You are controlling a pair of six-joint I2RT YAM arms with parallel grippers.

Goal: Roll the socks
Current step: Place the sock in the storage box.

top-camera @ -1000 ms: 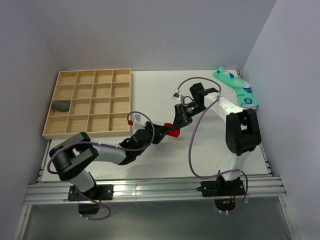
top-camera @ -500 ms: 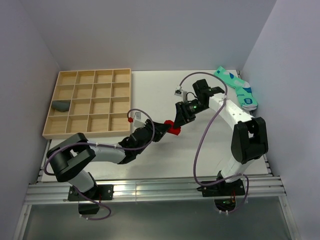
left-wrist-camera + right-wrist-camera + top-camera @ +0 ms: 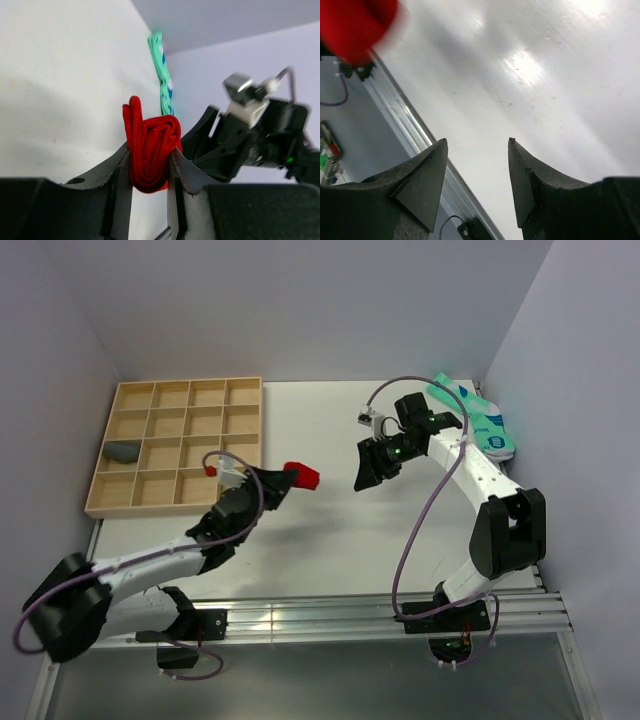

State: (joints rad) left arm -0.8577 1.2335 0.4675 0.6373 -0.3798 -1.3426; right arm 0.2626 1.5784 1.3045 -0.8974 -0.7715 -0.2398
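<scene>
I'm pinching the red sock [image 3: 302, 477] in my left claw [image 3: 290, 480], out over the white bench [image 3: 330, 530] just past the near right corner of the wooden tray [image 3: 262, 430]. From the top view it's only reading as a small red lump. My left wrist cam is giving the good look: the sock [image 3: 152, 152] is wound into a tight roll with the spiral end facing the lens, squeezed between both fingers [image 3: 120, 175].

My right claw [image 3: 366, 472] is hanging a little to the right of it, not touching. The right wrist cam is showing its two fingers [image 3: 427, 170] spread apart with only bare bench [image 3: 545, 75] between them, and the red sock [image 3: 357, 25] as a blur in the top left corner.

Only the top view is catching the grey sock [image 3: 123, 451], lying in a left-column compartment of the tray. The mint-green socks [image 3: 478, 418] are lying at the far right corner.
</scene>
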